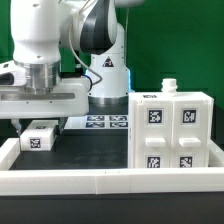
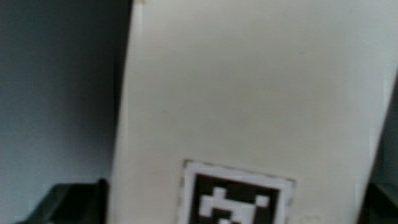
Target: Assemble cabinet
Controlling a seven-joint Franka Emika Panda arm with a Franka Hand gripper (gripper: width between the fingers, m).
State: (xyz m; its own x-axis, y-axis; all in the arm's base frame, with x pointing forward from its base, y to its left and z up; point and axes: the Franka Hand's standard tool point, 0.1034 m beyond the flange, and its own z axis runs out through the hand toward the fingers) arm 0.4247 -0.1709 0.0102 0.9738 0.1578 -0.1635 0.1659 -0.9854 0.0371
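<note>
The cabinet (image 1: 176, 130), a big white box with two tall fronts bearing two tags each, stands at the exterior view's right. At the left, my gripper (image 1: 38, 124) reaches down onto a small white tagged piece (image 1: 40, 138) lying on the dark table. In the wrist view that white piece (image 2: 249, 110) fills the picture, its tag (image 2: 237, 195) close between the jaws. My gripper (image 2: 231, 208) straddles the piece, and a dark finger (image 2: 71, 205) shows right beside its edge. The pads do not yet press on it.
The marker board (image 1: 106, 121) lies flat at the back, in front of the arm's base. A long white rail (image 1: 100, 181) runs along the front edge and another white wall (image 1: 8, 152) borders the left. A small white knob (image 1: 168, 86) sticks up from the cabinet's top.
</note>
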